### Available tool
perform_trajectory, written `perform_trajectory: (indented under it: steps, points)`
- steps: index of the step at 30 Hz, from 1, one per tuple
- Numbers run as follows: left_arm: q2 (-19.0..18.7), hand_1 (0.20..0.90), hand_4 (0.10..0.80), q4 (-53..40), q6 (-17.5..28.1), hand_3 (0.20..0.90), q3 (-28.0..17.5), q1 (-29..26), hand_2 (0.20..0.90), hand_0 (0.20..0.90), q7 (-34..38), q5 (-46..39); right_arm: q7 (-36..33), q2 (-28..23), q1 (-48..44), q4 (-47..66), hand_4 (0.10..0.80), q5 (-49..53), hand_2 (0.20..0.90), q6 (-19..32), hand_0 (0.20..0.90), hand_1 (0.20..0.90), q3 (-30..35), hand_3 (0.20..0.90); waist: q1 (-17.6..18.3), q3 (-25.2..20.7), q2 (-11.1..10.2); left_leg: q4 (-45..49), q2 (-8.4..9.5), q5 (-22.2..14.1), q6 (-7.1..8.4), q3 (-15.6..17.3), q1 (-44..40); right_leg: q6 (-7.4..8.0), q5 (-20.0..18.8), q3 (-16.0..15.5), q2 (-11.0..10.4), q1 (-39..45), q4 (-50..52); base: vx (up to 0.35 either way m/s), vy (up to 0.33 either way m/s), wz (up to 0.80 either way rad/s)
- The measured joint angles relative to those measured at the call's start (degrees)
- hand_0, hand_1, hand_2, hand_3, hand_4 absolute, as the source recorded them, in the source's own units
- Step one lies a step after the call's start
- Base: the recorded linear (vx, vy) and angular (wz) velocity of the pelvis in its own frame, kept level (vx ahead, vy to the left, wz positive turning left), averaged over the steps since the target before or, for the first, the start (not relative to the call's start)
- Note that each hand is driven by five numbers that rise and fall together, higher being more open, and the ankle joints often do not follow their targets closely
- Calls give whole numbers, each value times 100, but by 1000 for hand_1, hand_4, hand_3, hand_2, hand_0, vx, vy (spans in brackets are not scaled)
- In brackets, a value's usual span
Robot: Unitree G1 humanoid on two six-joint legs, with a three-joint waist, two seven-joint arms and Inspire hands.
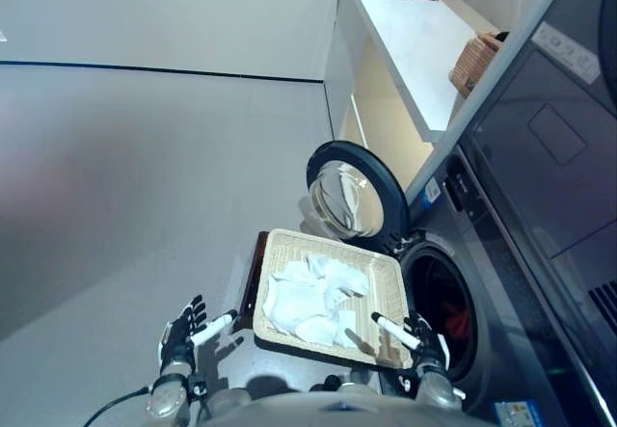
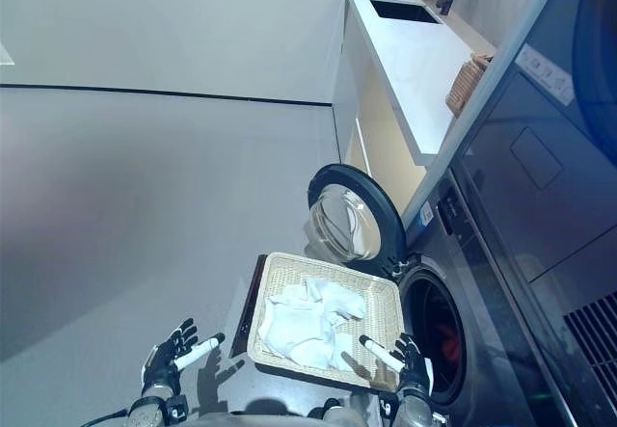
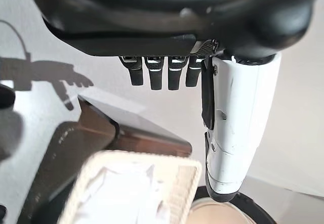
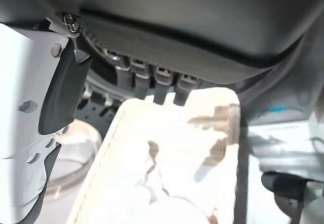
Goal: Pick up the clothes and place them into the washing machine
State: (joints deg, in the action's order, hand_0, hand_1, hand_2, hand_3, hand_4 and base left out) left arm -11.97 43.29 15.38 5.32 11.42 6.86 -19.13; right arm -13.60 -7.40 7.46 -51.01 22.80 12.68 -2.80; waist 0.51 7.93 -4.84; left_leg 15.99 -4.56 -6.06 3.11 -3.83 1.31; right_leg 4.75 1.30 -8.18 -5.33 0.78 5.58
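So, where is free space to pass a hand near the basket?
Bare floor lies left of the basket, around the left robot hand. It is crowded on the right: right robot hand, open door, washing machine.

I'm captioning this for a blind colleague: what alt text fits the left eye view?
A wicker basket of white clothes sits before a front-loading washing machine with its round door swung open. The robot's left hand and right hand hover open, holding nothing.

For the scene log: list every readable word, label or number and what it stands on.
None can be read.
Blue sticker on the washing machine by the door hinge: too small.
Label at the machine's lower front: too small.
Pale strip on the appliance above: print blurred.
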Motion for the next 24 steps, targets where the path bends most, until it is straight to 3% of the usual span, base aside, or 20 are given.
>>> perform_trajectory:
  steps: [3,4,6,7,8,9,10,12,13,14,15,16,17,18,20,22,24]
  points:
    - [32,900,800,19,-7,900,89,-85,900,900,10,-43,-27,-50,-37,-2,800,20,900,71,900,900,92,900,0,132,9,199,-63,270,233,-76,124,-196,118,-25,43,-35,169,60,-85,14]
    - [32,900,800,17,-7,900,120,-91,900,900,12,-56,-42,-61,-21,-3,800,30,900,101,900,900,119,900,13,148,-3,148,-63,372,236,-72,133,-221,136,-16,35,-87,207,57,-29,10]
    - [70,900,800,18,-10,900,220,-137,900,900,13,-69,-64,-205,-24,-4,800,30,900,118,900,900,114,900,12,207,34,190,-47,456,93,29,282,-227,137,1,35,-247,209,117,-13,-12]
    - [188,900,800,20,-12,900,222,-135,900,900,27,-88,-112,-351,-15,-1,800,30,900,122,900,900,103,900,6,199,216,-31,-93,255,-207,50,305,-189,139,20,133,-350,164,204,-6,-29]
    - [273,900,800,-22,2,900,225,-132,900,900,60,-108,-133,-449,-45,-21,800,29,900,125,900,900,114,900,-29,199,468,-373,-248,42,-8,-25,252,-235,252,33,334,-569,733,214,7,-41]
    - [131,900,800,13,2,900,202,-168,900,900,67,-126,-162,-343,-127,-72,800,59,900,94,900,900,121,900,-117,318,223,-411,-115,53,30,161,180,-318,745,251,218,-837,1582,160,10,-34]
    - [11,900,800,6,-22,900,161,-151,900,900,87,-172,-155,-271,-100,-86,800,58,900,104,900,900,72,900,-87,323,118,-432,-58,64,47,176,207,-379,914,356,159,-1060,1932,154,18,-20]
    - [29,900,800,15,-47,900,155,-151,900,900,119,-206,-163,-308,-91,-114,800,54,900,107,900,900,82,900,-112,337,170,-416,-69,67,66,66,220,-445,861,410,273,-1101,1760,102,19,-14]
    - [80,900,800,20,-48,900,154,-156,900,900,122,-210,-169,-345,-148,-127,800,55,900,114,900,900,78,900,-165,369,332,-445,-144,76,14,-16,288,-425,800,418,400,-1038,1515,146,58,-40]
    - [130,900,800,-6,-31,900,133,-134,900,900,123,-221,-170,-355,-243,-139,800,53,900,118,900,900,71,900,-261,458,513,-514,-336,213,53,70,305,-446,922,375,548,-1086,2070,189,90,-27]
    - [89,900,800,-4,-31,900,119,-115,900,900,120,-225,-163,-299,-194,-148,800,51,900,104,900,900,63,900,-274,422,398,-536,-242,270,119,188,265,-335,1178,420,438,-1055,2536,183,112,-10]
    - [97,900,800,74,-31,900,68,-137,900,900,120,-235,-164,-276,-193,-200,800,46,900,112,900,900,78,900,-270,414,326,-426,-192,333,198,317,265,-557,1497,577,381,-881,2233,176,180,16]
    - [236,900,800,166,-61,900,64,-188,900,900,131,-256,-190,-314,-247,-232,800,42,900,107,900,900,120,900,-263,511,423,17,-240,424,230,337,499,-702,1287,588,419,-581,1833,132,148,5]
    - [266,900,800,165,-52,900,70,-161,900,900,122,-254,-215,-321,-249,-225,800,40,900,109,900,900,117,900,-298,509,442,4,-238,471,270,327,556,-702,1230,621,409,-519,1682,121,179,-7]
    - [326,900,800,235,-55,900,103,-148,900,900,126,-251,-261,-306,-299,-211,800,37,900,118,900,900,112,900,-305,494,482,-717,-289,583,281,271,631,-610,991,674,400,-284,1156,24,154,-19]
    - [321,900,800,238,-54,900,120,-138,900,900,131,-252,-249,-314,-314,-193,800,36,900,117,900,900,108,900,-303,477,515,-711,-316,685,225,244,609,-627,910,778,429,-150,987,29,254,-38]
    - [313,900,800,226,-39,900,194,-185,900,900,137,-250,-247,-363,-331,-179,800,38,900,135,900,900,114,900,-254,406,549,-413,-146,724,167,191,561,-520,940,907,406,-121,949,160,329,-42]
